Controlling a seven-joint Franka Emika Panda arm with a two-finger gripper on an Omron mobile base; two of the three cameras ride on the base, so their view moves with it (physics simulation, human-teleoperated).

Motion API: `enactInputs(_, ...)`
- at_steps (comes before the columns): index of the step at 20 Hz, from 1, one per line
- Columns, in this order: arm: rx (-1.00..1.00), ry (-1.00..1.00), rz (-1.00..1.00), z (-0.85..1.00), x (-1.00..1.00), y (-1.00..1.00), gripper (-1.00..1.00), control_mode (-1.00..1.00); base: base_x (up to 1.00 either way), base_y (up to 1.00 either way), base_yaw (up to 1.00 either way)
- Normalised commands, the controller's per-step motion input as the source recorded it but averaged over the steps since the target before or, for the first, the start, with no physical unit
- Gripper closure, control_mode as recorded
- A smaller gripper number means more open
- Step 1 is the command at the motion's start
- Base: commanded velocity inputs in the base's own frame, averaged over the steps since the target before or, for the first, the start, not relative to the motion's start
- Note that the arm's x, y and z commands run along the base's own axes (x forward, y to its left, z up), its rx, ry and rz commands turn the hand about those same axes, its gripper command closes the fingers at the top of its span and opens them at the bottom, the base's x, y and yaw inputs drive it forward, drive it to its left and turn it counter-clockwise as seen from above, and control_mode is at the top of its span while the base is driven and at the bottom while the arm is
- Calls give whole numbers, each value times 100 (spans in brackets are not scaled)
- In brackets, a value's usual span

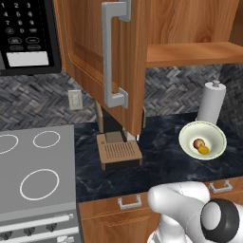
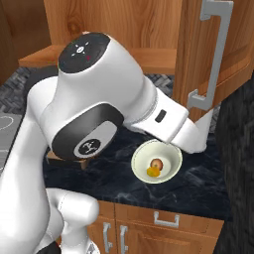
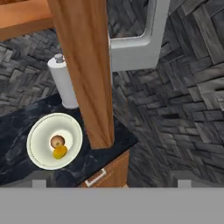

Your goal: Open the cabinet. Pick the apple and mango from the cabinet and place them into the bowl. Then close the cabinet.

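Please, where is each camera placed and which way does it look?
Left base view: behind the arm's left, facing the counter, an open cabinet door and bowl; the arm's joints show low right.
Right base view: behind the arm's right, same bowl; the arm covers much.
Hand view: on the hand, facing a door edge; open claw tips below.
All three share the bowl.

The orange-brown wood cabinet (image 1: 118,52) fills the top of the left base view, its doors swung open, the shelf bare at upper right. At middle right the cream bowl (image 1: 214,134) stands upright on the dark surface, holding the reddish-brown apple (image 1: 198,143) touching the yellow mango (image 1: 204,150).
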Motion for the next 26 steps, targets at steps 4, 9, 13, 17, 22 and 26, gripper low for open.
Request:
enactInputs(4,0,-24,0,0,4,-9,-100,-100,0,0,0)
enactInputs(9,0,-22,0,0,5,0,-100,-100,0,0,0)
enactInputs(13,0,-21,0,-8,12,0,-100,-100,0,0,0)
enactInputs(17,0,-15,0,-11,16,0,-100,-100,0,0,0)
enactInputs(22,0,-3,0,-12,29,0,-100,-100,0,0,0)
enactInputs(26,0,0,3,-4,33,-6,-100,-100,0,0,0)
